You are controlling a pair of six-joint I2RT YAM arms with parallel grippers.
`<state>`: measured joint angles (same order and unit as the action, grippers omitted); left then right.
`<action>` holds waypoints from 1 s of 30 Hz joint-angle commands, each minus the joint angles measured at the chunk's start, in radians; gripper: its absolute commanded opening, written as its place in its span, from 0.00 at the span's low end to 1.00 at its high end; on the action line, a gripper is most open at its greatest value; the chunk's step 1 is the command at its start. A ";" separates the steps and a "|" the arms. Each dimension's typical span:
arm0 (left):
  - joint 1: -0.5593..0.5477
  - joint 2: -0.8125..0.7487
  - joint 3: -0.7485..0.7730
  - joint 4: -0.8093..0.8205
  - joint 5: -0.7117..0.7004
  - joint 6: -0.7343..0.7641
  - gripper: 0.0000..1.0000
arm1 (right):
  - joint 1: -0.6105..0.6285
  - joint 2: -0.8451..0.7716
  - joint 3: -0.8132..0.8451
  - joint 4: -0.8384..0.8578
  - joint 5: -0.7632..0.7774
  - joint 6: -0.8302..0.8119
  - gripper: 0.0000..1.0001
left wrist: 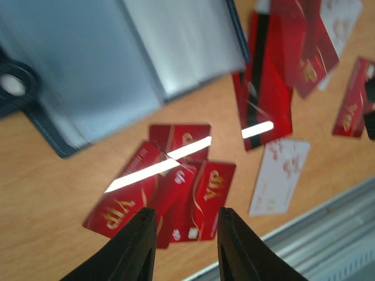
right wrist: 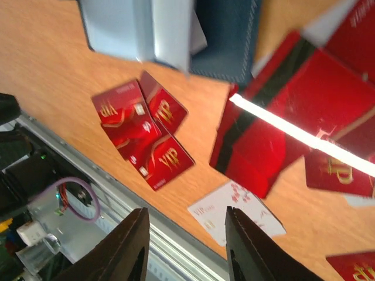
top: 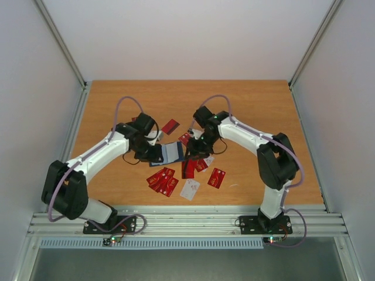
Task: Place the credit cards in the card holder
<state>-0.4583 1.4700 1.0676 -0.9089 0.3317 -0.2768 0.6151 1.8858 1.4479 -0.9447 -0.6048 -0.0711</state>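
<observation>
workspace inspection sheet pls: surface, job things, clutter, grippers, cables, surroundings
surface: wooden table, no spills seen
job's things: card holder open, pale inside showing; red cards and a white card loose on the table
clutter: nothing seen
grippers: left gripper and right gripper both open, nothing between the fingers
cables: a cable loops along each arm, clear of the cards
surroundings: white walls; metal rail at the near edge
</observation>
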 commanded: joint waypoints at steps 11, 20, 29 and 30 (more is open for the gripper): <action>-0.311 0.021 -0.074 0.180 0.006 -0.197 0.32 | -0.106 -0.316 -0.491 0.132 0.091 0.163 0.38; -0.453 0.302 0.063 0.230 -0.073 -0.315 0.37 | -0.106 -0.424 -0.642 0.198 0.028 0.245 0.41; -0.483 0.326 0.139 0.133 -0.231 -0.361 0.41 | -0.106 -0.498 -0.690 0.187 0.055 0.266 0.43; -0.482 0.310 0.147 0.120 -0.250 -0.361 0.42 | -0.106 -0.499 -0.689 0.204 0.044 0.272 0.44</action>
<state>-0.9382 1.8347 1.1683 -0.7418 0.1917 -0.6022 0.5053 1.4120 0.7605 -0.7696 -0.5571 0.1696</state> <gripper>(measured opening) 0.406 0.429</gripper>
